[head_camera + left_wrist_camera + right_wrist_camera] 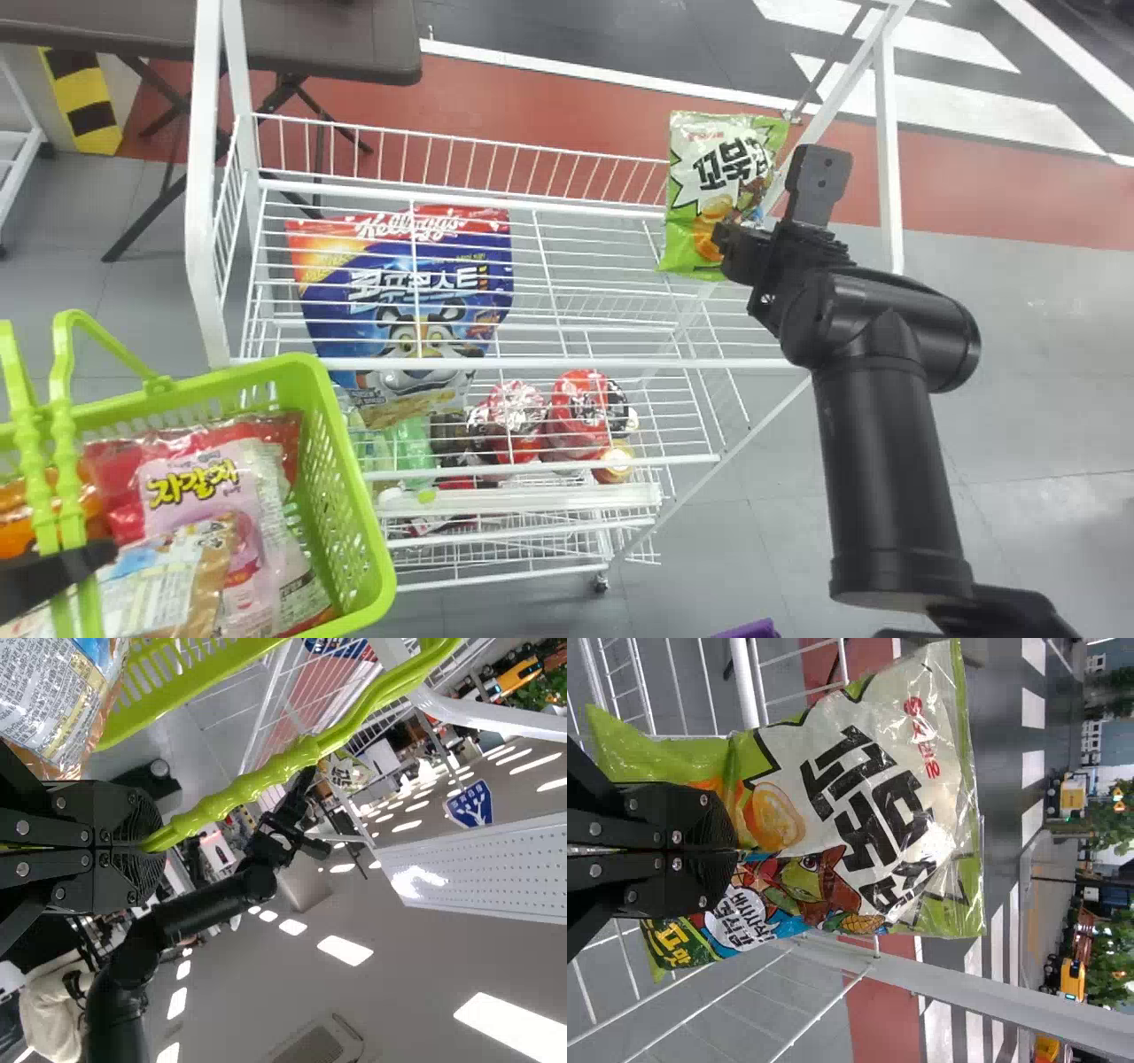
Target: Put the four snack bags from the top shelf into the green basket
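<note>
Your right gripper (733, 850) pinches the snack bag (868, 788) low, long axis near upright; green basket (353, 496) well left, handle (304, 751) clenched in your left gripper (159, 843).

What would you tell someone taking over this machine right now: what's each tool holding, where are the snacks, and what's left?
Left tool: shut on the handle of the green basket.
Right tool: shut on the green snack bag, held at the right end of the top shelf.
Done: orange, pink and brown-and-white bags are in the basket; they overlap, so I can't rule out more.
Left: the green bag must go in. The blue bag shows through the top shelf's wires, so it's probably below and not part of the job.
</note>
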Tool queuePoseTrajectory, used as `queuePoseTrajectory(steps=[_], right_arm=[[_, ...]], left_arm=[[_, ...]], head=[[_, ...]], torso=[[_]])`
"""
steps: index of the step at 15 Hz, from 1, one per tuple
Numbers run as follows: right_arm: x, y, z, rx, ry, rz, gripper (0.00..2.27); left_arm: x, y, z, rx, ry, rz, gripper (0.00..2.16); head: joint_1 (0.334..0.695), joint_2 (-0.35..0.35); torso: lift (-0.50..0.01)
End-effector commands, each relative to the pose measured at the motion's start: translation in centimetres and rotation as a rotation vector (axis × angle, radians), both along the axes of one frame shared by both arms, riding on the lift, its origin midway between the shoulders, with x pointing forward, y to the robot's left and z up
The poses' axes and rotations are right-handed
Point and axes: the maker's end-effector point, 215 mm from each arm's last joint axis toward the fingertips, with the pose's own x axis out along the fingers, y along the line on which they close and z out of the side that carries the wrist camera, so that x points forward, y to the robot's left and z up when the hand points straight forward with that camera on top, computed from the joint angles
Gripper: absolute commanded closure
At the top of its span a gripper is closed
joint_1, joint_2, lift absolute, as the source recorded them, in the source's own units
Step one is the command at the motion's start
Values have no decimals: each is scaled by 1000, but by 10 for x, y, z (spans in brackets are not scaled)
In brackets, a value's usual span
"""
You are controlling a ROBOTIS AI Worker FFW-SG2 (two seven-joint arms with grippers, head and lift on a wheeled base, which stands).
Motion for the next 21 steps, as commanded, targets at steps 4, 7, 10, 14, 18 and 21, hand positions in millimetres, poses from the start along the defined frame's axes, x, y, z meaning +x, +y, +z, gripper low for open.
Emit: queuePoseTrajectory(steps=[4, 7, 10, 14, 18, 21], right_arm=[[-31, 40, 41, 109, -81, 72, 2250], [-55, 77, 72, 124, -112, 149, 2250], [-92, 138, 81, 198, -61, 270, 2250], [-147, 232, 81, 281, 28, 468, 2250], [-204, 310, 71, 367, 137, 649, 2250], [-234, 354, 69, 403, 191, 762, 2250]], left_arm=[[-1, 3, 1, -9, -2, 3, 2148], [1, 2, 5, -5, -13, 0, 2148], [1, 2, 5, -3, -16, -1, 2148], [3, -5, 10, -7, -30, -17, 2148], [5, -12, 12, -13, -36, -34, 2148], [9, -17, 16, -21, -45, -44, 2148]], head=[[695, -311], [695, -282], [695, -235], [695, -157], [695, -22], [695, 47]], torso=[[-5], [-5], [-5], [-5], [-5], [-5]])
